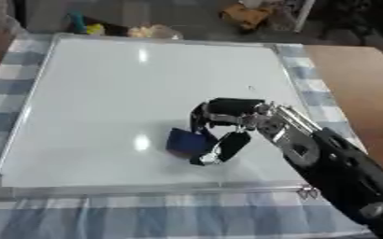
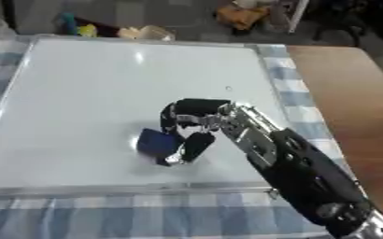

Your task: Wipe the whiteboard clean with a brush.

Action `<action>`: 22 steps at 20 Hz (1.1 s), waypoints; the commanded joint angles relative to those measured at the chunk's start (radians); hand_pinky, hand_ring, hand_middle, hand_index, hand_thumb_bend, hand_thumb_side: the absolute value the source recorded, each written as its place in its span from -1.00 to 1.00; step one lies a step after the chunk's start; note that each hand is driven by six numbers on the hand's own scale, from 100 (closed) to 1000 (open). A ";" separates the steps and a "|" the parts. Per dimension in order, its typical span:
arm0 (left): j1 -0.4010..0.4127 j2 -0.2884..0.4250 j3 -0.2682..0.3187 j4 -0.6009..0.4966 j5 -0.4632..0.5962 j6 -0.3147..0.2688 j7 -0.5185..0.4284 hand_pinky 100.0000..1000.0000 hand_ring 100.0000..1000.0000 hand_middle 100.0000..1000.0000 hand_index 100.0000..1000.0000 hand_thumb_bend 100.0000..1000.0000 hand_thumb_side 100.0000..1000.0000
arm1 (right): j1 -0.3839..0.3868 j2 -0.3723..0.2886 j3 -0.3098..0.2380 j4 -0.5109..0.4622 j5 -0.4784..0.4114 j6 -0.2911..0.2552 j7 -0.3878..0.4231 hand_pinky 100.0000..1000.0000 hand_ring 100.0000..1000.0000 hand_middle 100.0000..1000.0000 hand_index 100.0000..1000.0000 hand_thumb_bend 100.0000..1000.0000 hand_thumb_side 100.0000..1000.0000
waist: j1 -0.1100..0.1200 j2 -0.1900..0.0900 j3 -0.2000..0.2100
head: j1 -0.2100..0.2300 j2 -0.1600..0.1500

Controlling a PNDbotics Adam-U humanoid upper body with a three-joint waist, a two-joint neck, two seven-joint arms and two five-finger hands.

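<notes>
While our right hand (image 1: 236,122) curls its fingers (image 1: 227,145) round the blue brush (image 1: 187,141), we keep it flat on the whiteboard (image 1: 105,93) for wiping.

Looks like a lab or workshop test room, not a home. Wooden table (image 2: 342,84) covered by a blue-and-white checked cloth (image 1: 145,214) with a big whiteboard (image 1: 105,93) laid flat on it as a work surface. Behind the table, grey floor (image 1: 187,18) with loose clutter: a cardboard-coloured box (image 1: 245,14), yellow and teal objects (image 1: 87,25), too blurred to name. Bare white upright post (image 2: 299,14) at the back.
</notes>
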 commanded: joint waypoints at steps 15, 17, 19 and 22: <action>-0.010 0.011 0.007 -0.015 0.005 0.000 0.001 0.00 -0.06 0.06 0.32 0.23 0.90 | -0.014 0.018 0.011 0.027 0.061 -0.023 -0.022 0.12 0.25 0.21 -0.57 -0.32 0.06 | 0.006 -0.013 0.002 | -0.004 0.006; -0.010 0.011 0.007 -0.015 0.005 0.000 0.001 0.00 -0.06 0.06 0.32 0.23 0.90 | -0.013 0.018 0.012 0.026 0.066 -0.025 -0.021 0.11 0.24 0.21 -0.57 -0.32 0.05 | 0.006 -0.013 0.002 | -0.004 0.006; -0.010 0.011 0.007 -0.015 0.005 0.000 0.001 0.00 -0.06 0.06 0.32 0.23 0.90 | -0.013 0.018 0.012 0.025 0.068 -0.027 -0.023 0.10 0.22 0.19 -0.57 -0.32 0.03 | 0.006 -0.013 0.002 | -0.004 0.005; -0.010 0.011 0.008 -0.015 0.005 0.000 0.001 0.00 -0.06 0.06 0.32 0.23 0.89 | -0.012 0.018 0.014 0.025 0.074 -0.030 -0.025 0.10 0.20 0.17 -0.58 -0.34 0.00 | 0.007 -0.013 0.001 | -0.003 0.005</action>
